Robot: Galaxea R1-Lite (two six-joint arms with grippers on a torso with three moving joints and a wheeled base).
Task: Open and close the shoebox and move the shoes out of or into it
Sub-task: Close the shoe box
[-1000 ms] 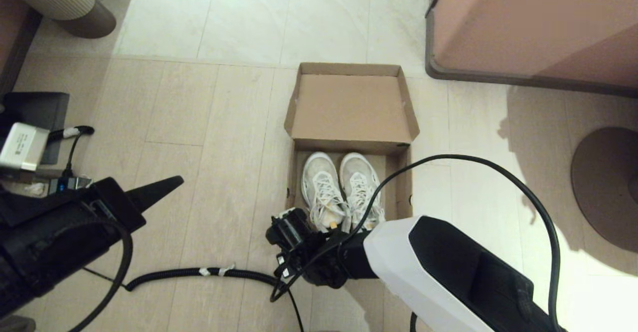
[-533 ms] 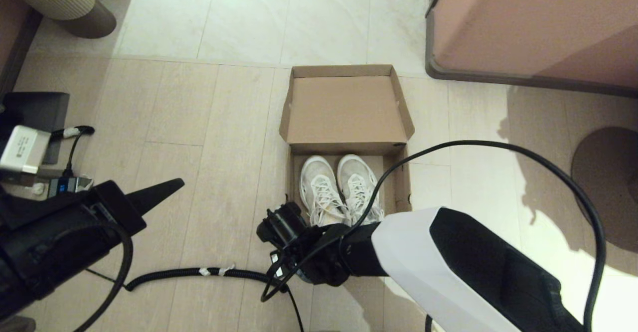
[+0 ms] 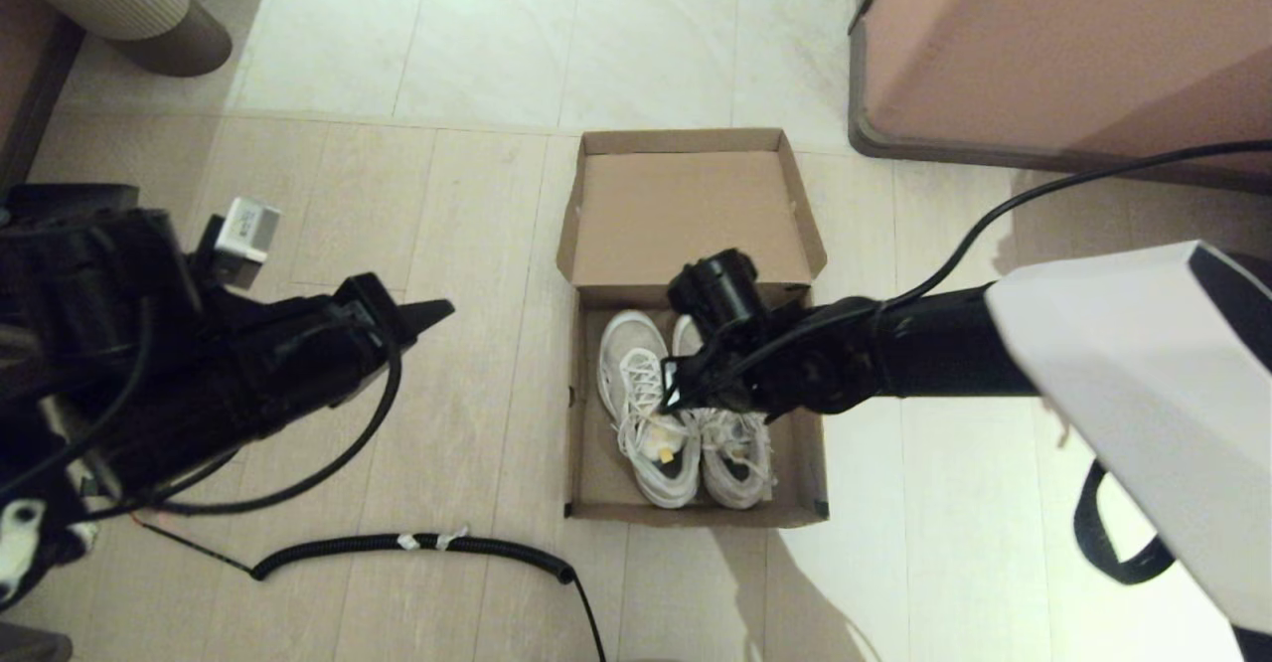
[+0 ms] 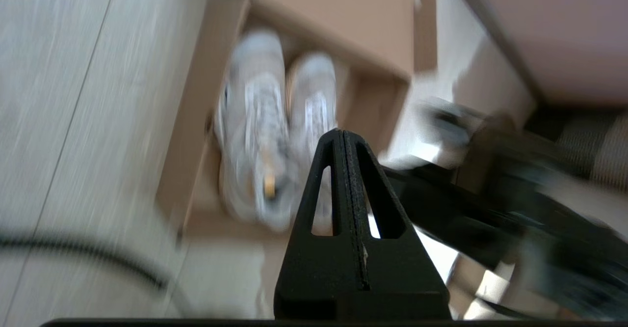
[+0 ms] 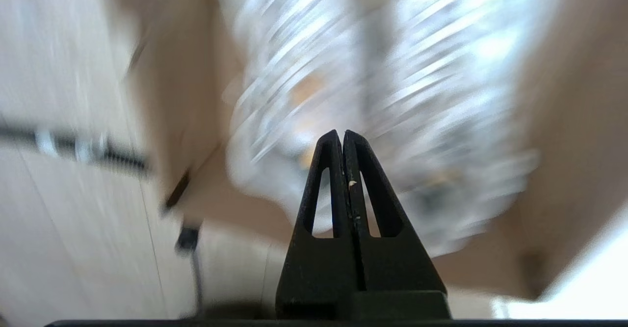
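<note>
floor (image 3: 328, 205): pale wood-look planks carry everything here, no desk anywhere. A big pinkish-brown furniture block (image 3: 1053, 46) fills the far right corner.

shoebox (image 3: 594, 478): plain brown cardboard box around the middle of the floor, hinged flap lid thrown back flat on the far side, so it's wide open.

shoes (image 3: 651, 423): pair of white/light grey lace-up sneakers with yellowish insoles, side by side inside the shoebox, heels toward the near wall, filling most of its width.

right tool (image 5: 342, 138): hanging over the shoes at about the laces, fingers pinched fully together with nothing between them.

left tool (image 4: 342, 138): over bare floor off the box's left side, also pinched tight, holding nothing.

cable (image 3: 417, 543): black corrugated cable on the floor near the box's near-left corner.

what could go wrong: I reckon pinched tips coming down on the shoes just poke the laces or shove the light cardboard box sideways. Snagging only a lace would leave a shoe dangling. The arm's own lead looping over the box could catch the flap too.
</note>
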